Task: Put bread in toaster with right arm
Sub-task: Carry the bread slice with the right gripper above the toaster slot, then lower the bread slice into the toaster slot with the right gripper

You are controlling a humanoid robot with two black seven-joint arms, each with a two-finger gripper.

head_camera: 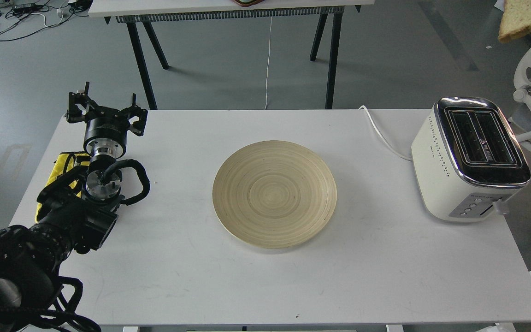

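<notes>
Cream-white, the two-slot toaster with the chrome top (470,161) stands at the right end of the white table (265,276), both dark slots bare. A slice of tan speckled bread (526,18) shows at the top right corner — high off the table, whatever holds it out of view. Centre table sits a round wooden plate (274,192). My left gripper (107,110) — fingers spread wide, holding nothing — hangs beside a yellow cloth (65,166).
</notes>
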